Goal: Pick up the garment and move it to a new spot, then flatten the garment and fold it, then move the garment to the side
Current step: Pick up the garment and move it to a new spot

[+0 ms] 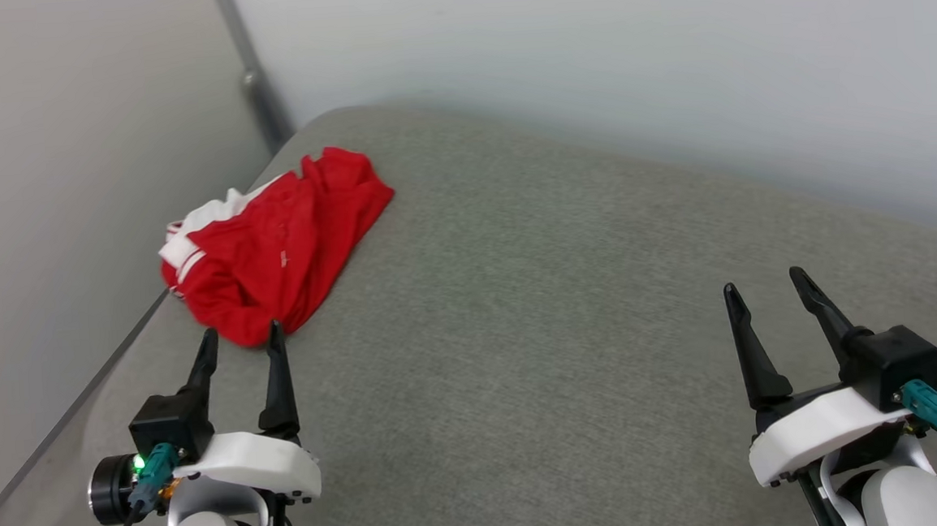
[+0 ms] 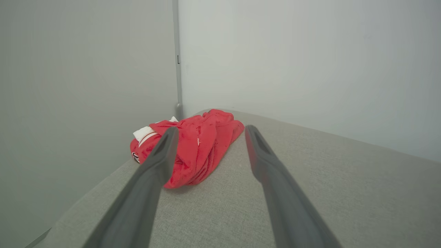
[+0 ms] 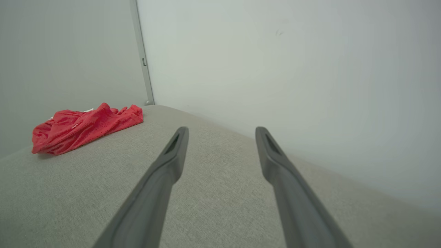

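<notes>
My left hand [image 1: 242, 329] is open, its two dark fingers spread wide and gripping nothing. In the head view its tips sit right at the near edge of the shirt [image 1: 280, 242], and I can't tell whether they touch the cloth or hover just short of it. Along my left wrist view, the left finger [image 2: 162, 155] crosses in front of the red heap, while the right finger points at bare grey fabric beside it. My right hand [image 1: 763, 280] is open too, fingers apart and empty, raised well above the tabletop [image 1: 560, 290] and well away from the shirt on the opposite side. From that wrist the shirt shows far off to the left, a low red mound. The shirt lies crumpled, not flat, near the far left corner of the tabletop and close to its left edge. It is mostly bright red folds, with a white sleeve and striped trim bunched on the side nearest that edge, and one red corner pointing toward the far wall. The tabletop is covered in grey woven cloth and rounds off at the corner behind the shirt. A pale wall [image 1: 585, 44] runs along the far side, another plain wall [image 1: 63, 158] stands to my left, and a thin grey post [image 1: 258, 89] rises where they meet.
</notes>
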